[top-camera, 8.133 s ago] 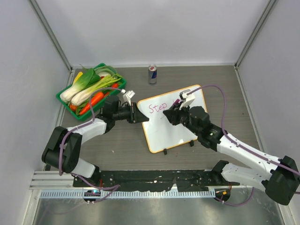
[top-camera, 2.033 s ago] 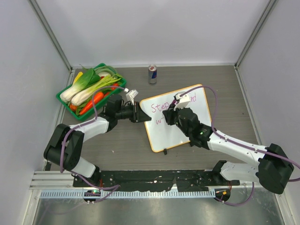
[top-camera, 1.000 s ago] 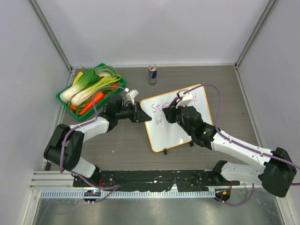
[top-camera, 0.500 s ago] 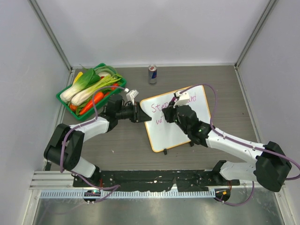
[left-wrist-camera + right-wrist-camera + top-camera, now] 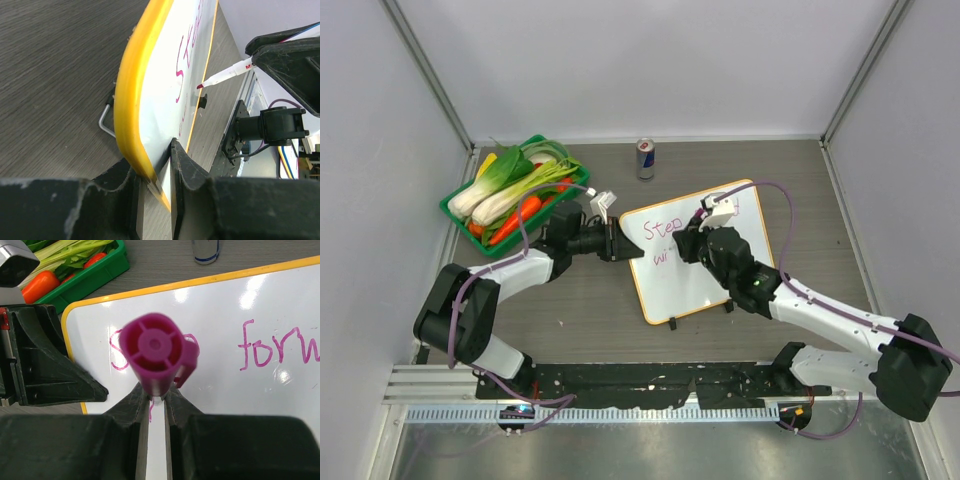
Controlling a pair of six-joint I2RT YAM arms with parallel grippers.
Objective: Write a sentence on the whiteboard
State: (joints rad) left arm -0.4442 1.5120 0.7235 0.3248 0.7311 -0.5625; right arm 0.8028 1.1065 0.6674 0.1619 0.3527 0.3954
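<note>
Sentence [image 5: 658, 227] on whiteboard [image 5: 695, 285] has gained second line (marker [image 5: 227, 74] tip there).

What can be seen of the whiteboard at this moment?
The whiteboard is a glossy white rectangle with rounded corners, an orange-yellow rim and two small black clips on its near edge. It lies skewed on the dark table. The left gripper pinches its left rim. Its pink writing reads "Step forward", with a second line begun below. The right gripper holds a marker with its tip at the surface; whether it touches I cannot tell.
</note>
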